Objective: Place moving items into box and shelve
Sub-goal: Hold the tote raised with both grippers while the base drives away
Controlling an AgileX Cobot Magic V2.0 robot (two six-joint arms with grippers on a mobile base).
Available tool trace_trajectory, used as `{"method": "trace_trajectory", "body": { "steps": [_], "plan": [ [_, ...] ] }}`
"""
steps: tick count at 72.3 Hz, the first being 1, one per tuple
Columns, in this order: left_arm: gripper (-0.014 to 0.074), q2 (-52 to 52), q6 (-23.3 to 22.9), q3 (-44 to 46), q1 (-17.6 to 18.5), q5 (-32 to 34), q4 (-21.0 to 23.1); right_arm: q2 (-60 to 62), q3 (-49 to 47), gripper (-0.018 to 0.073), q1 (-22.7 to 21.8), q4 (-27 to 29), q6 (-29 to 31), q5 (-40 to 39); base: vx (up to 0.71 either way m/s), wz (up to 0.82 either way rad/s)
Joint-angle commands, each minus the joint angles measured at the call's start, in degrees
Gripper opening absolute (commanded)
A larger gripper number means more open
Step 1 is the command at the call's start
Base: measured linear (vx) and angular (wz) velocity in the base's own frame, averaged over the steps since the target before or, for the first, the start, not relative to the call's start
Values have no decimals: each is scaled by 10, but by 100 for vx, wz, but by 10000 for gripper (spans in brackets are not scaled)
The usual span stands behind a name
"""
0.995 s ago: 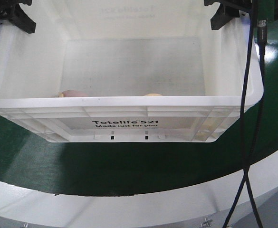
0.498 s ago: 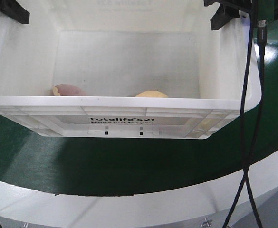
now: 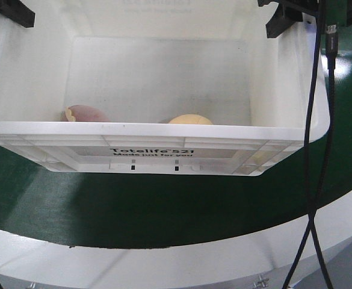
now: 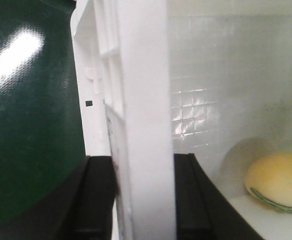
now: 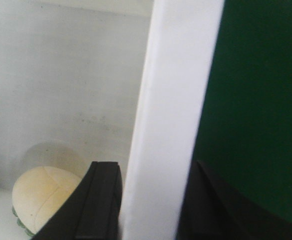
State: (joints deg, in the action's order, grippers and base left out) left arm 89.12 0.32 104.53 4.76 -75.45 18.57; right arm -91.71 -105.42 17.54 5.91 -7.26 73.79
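Nearest the camera runs a smooth, curved white rim [image 3: 163, 253], and beyond it a dark green glossy table surface [image 3: 163, 205] that catches the light in pale streaks. Two black cables [image 3: 310, 150] hang down the right side and cross low in the front view. Held up above the green is one box [image 3: 163, 129], a large white rectangular plastic tote with a ribbed, latticed rim and cut corners. Its near wall bears black print reading "Totelife 521" over "Made just for you" [image 3: 154, 152]. The floor inside shows a fine moulded grid. Two round plush toys lie on that floor close against the near wall, well apart from each other. The pinkish-brown toy [image 3: 84, 113] sits towards the left, the yellow-orange toy [image 3: 190, 120] near the middle. Both are half hidden by the rim, and the wrist views show a green edge under the yellow-orange one. At the far corners are the two black grippers. The left gripper [image 4: 143, 200] is clamped on the box's left wall, one finger outside and one inside. The right gripper [image 5: 153, 200] grips the right wall the same way. The back wall carries faint mirrored print, too pale to read.
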Motion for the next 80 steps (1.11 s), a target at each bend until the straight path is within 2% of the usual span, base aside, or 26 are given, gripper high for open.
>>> {"method": "trace_trajectory", "body": {
  "steps": [1,80],
  "plan": [
    [0,-33,12,27,25,38,221,29,-24,-4,18,158,5,0,0,0],
    [0,-33,12,27,25,38,221,29,-24,-4,18,155,6,0,0,0]
  ]
}}
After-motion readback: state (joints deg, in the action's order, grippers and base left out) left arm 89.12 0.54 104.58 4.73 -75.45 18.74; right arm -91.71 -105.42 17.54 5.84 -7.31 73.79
